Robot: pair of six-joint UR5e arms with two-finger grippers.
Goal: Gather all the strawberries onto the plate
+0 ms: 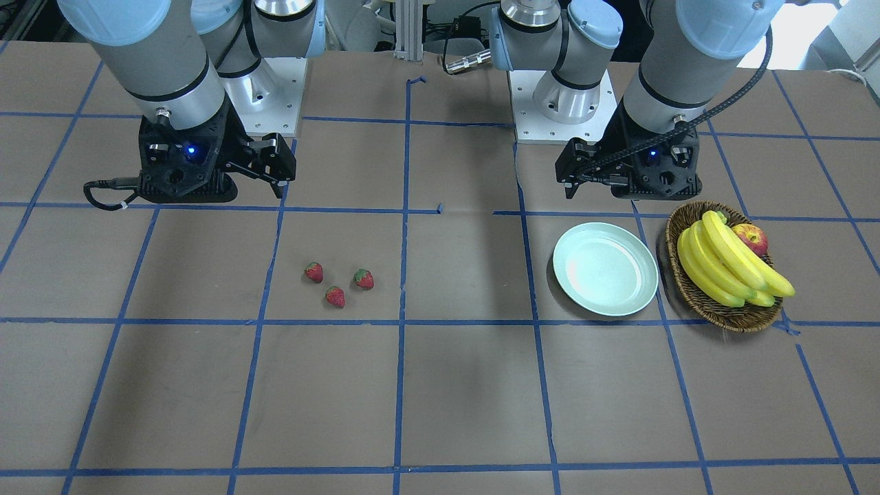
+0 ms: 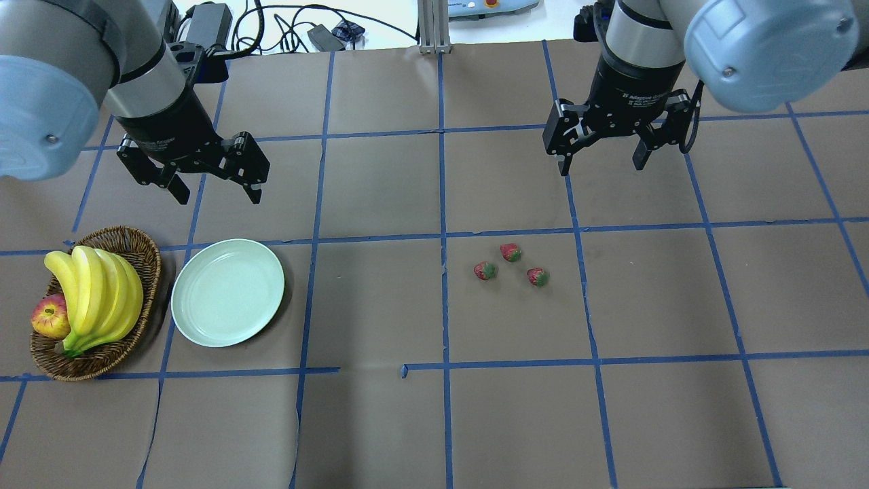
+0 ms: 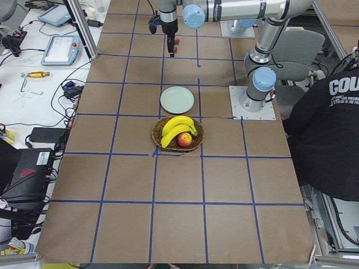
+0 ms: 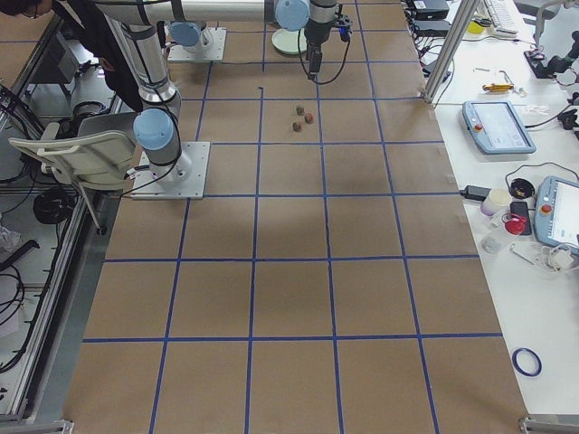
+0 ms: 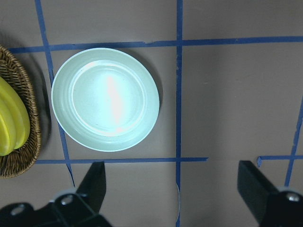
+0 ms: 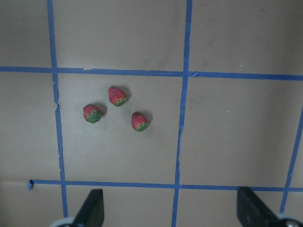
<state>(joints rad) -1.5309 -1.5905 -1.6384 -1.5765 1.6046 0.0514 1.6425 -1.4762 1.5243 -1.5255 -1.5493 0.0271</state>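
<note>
Three small red strawberries lie close together on the brown table: one (image 2: 510, 252), a second (image 2: 485, 270) and a third (image 2: 537, 276). They also show in the right wrist view (image 6: 117, 95). The pale mint-green plate (image 2: 227, 292) sits empty on the robot's left side and shows in the left wrist view (image 5: 105, 99). My right gripper (image 2: 601, 168) is open and empty, raised above the table behind the strawberries. My left gripper (image 2: 218, 197) is open and empty, raised just behind the plate.
A brown wicker basket (image 2: 139, 248) stands beside the plate on its outer side. It holds a bunch of bananas (image 2: 95, 292) and a red-yellow apple (image 2: 49, 317). Blue tape lines grid the table.
</note>
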